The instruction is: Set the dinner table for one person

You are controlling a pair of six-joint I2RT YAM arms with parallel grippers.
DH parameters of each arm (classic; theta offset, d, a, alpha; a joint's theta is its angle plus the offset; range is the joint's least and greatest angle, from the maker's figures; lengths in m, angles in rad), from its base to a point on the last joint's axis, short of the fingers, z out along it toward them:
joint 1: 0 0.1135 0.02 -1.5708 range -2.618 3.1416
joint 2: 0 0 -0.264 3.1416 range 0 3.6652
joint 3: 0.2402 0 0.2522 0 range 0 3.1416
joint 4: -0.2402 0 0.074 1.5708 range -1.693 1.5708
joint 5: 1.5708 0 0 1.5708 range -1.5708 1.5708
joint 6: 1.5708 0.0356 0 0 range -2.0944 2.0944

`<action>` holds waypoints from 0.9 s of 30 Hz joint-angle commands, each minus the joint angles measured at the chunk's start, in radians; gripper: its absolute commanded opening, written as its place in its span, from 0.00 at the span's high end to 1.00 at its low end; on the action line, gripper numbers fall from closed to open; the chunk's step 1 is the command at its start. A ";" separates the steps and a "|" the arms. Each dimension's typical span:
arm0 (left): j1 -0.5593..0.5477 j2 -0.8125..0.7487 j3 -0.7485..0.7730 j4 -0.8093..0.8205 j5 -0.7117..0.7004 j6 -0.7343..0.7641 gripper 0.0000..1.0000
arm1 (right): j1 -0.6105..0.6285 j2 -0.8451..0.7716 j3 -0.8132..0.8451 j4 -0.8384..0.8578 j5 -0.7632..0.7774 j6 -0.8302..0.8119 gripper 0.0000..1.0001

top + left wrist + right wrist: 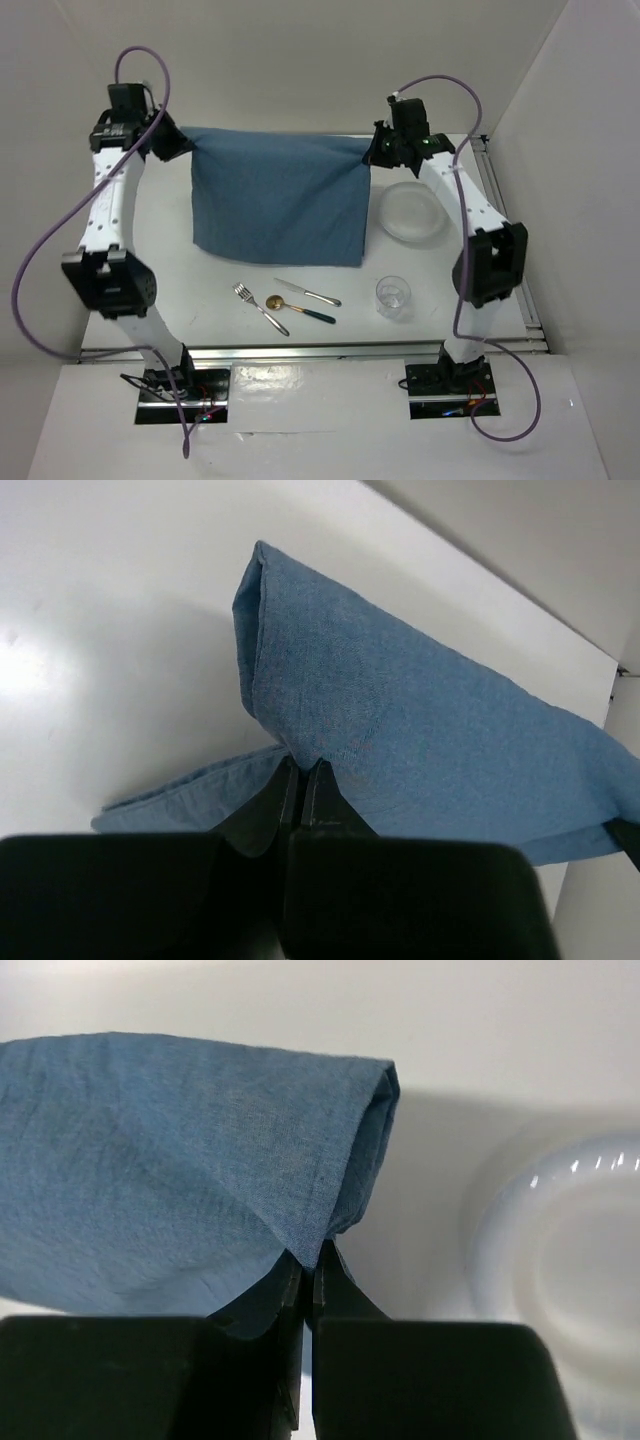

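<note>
A blue cloth placemat (278, 195) hangs stretched between my two grippers above the white dinner table (200, 290). My left gripper (187, 143) is shut on its far left corner, seen in the left wrist view (301, 765) with the placemat (420, 750). My right gripper (375, 148) is shut on its far right corner, seen in the right wrist view (308, 1258) with the placemat (180, 1150). The cloth's lower edge hangs above the table. A white plate (414, 211) lies to the right of the cloth and shows in the right wrist view (570, 1260).
Near the front lie a fork (258, 306), a gold-bowled spoon (298, 309) and a knife (307, 292). A clear glass (392, 296) stands to their right. A metal rail (320, 349) runs along the table's front edge. White walls close in the sides.
</note>
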 commanded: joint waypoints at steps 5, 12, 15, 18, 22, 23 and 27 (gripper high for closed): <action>-0.057 0.621 0.692 0.038 0.030 -0.016 0.51 | -0.082 0.508 0.518 0.156 -0.078 -0.009 0.41; 0.006 0.365 0.211 0.268 0.061 -0.016 0.16 | -0.062 0.456 0.396 0.183 -0.092 -0.018 0.19; 0.017 0.259 0.076 0.225 -0.035 0.030 0.60 | -0.052 0.300 0.126 0.226 -0.092 0.028 0.37; 0.051 0.216 -0.067 0.214 -0.074 0.053 0.84 | -0.032 0.163 -0.121 0.262 -0.092 0.088 0.66; 0.089 0.243 -0.205 0.205 0.030 0.064 0.38 | -0.022 0.066 -0.308 0.237 -0.082 0.141 0.49; 0.089 0.254 -0.233 0.238 0.050 0.075 0.29 | -0.022 0.055 -0.331 0.226 -0.082 0.166 0.41; 0.089 0.353 -0.267 0.263 0.096 0.075 0.12 | -0.036 0.032 -0.423 0.229 -0.131 0.222 0.23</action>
